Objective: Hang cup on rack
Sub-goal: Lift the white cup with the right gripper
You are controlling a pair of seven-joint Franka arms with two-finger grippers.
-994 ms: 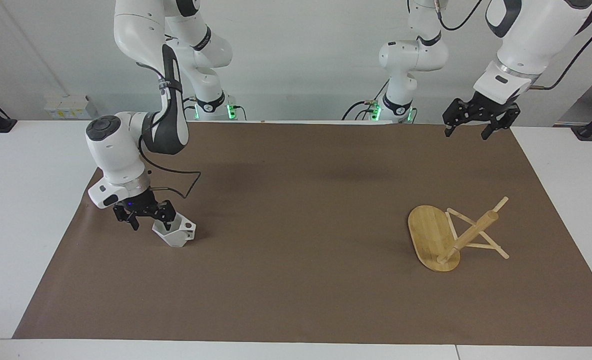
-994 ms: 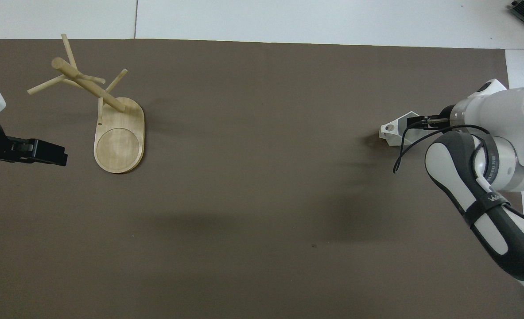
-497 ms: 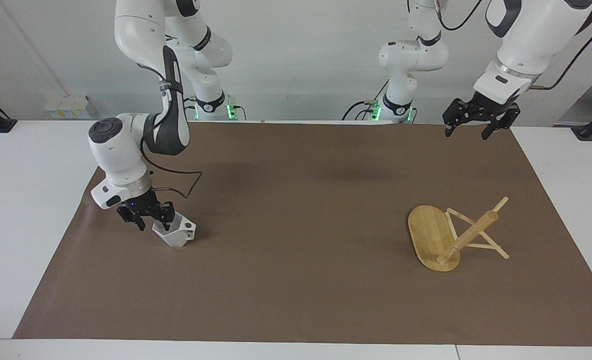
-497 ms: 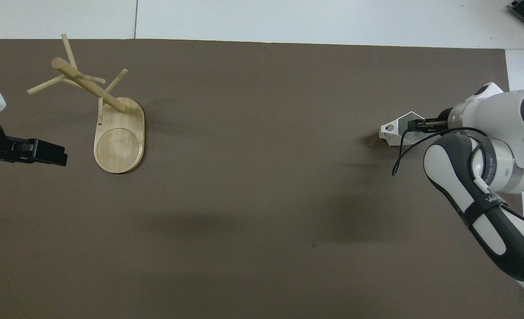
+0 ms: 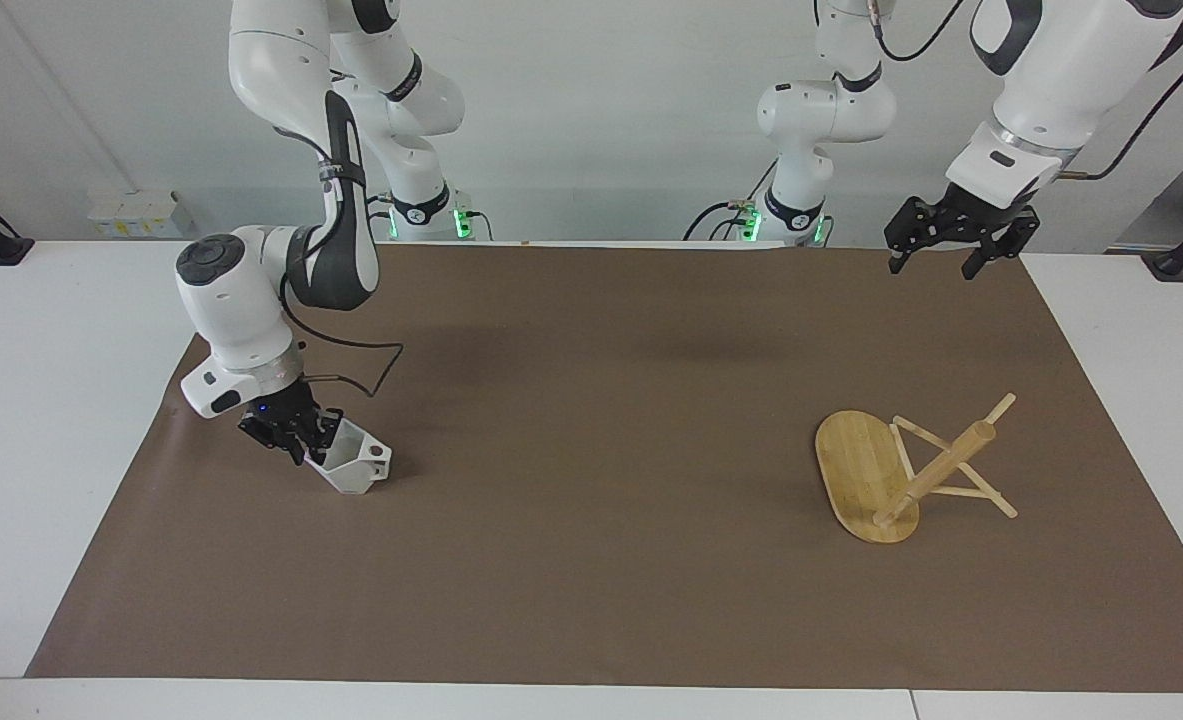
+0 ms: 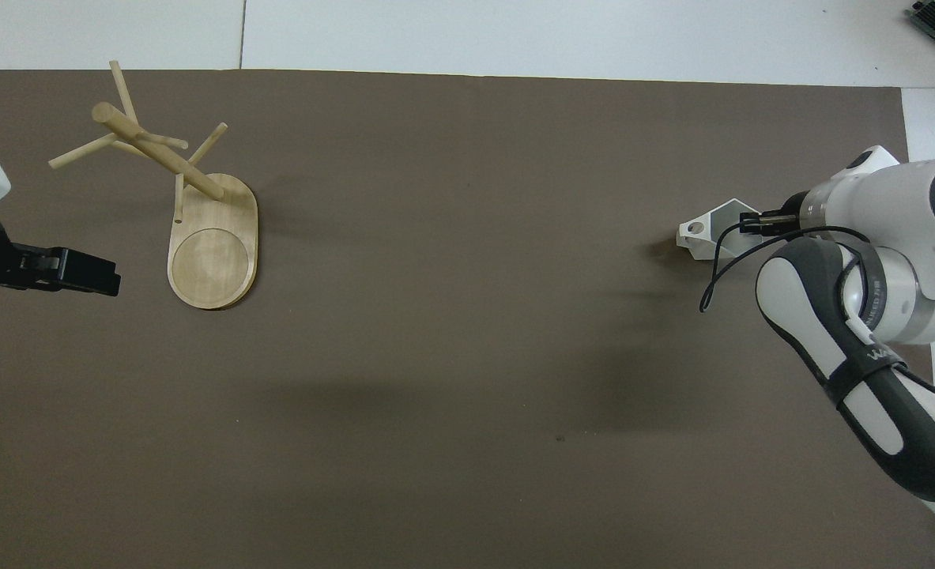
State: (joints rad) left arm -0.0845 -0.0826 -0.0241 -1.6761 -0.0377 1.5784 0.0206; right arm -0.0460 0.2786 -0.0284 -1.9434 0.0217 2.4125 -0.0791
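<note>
The white faceted cup [image 5: 356, 467] lies tilted on the brown mat near the right arm's end of the table, its handle hole turned away from the gripper. My right gripper [image 5: 303, 437] is low over the mat and closing on the cup's rim, one finger inside the opening; both show in the overhead view, cup [image 6: 703, 235] and gripper [image 6: 752, 224]. The bamboo rack [image 5: 886, 478] stands near the left arm's end, its base flat on the mat and its post slanting up. My left gripper [image 5: 954, 243] waits raised and open, apart from the rack [image 6: 213, 245].
The brown mat [image 5: 591, 560] covers most of the white table. A black cable loops from the right arm's wrist [image 5: 376, 365] beside the cup. A small white box [image 5: 131, 212] stands off the mat near the right arm's base.
The right gripper's fingers are closing on the cup's rim and the wrist has turned slightly. The cup has barely shifted. The left arm and the rack have not moved.
</note>
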